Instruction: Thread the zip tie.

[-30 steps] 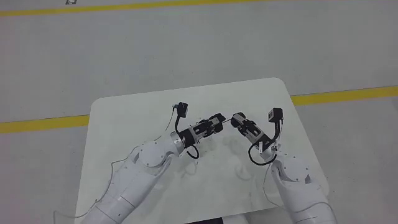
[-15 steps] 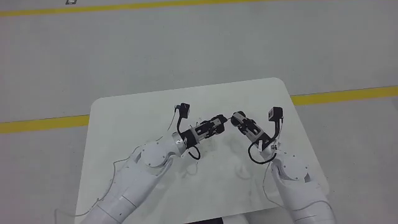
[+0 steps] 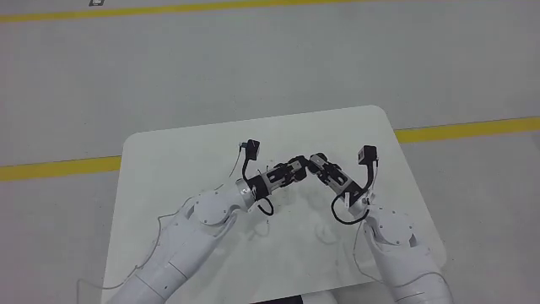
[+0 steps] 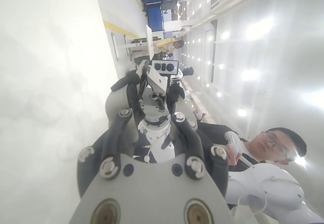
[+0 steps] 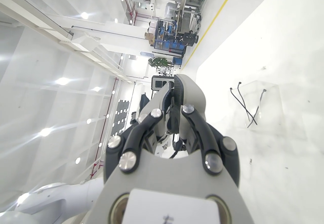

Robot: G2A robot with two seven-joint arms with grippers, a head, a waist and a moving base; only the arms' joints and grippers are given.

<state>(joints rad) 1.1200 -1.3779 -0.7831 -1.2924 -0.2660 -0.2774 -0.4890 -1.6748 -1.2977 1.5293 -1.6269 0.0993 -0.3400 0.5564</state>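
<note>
Two pincers meet above one white table (image 3: pixel 169 186) with rounded corners, their tips almost touching.

The left pincer (image 3: pixel 294 169) stands part open. Its two grey fingers, lined with black pads, are spread on black link bars pinned with round silver bolts. I see nothing gripped between them, only the other arm's wrist beyond the gap.

Just beside it, the right pincer (image 3: pixel 317 164) has its fingers closed. The right wrist view shows the pincer (image 5: pixel 174 80) with its ribbed black pads (image 5: pixel 174 98) pressed flat against each other. Whether a strap is nipped in that seam is too fine to tell.

Three zip ties (image 5: pixel 244 104) lie on the tabletop off to one side of the right pincer, well apart from its tips. They are thin black plastic straps, each with a small square head, and they sit inside one clear, straight-walled box (image 5: pixel 270 98). Two of them cross near their tails, and the third leans in from the other side to meet them there. A few tiny dark scraps (image 5: pixel 263 67) dot the white surface around the box.
</note>
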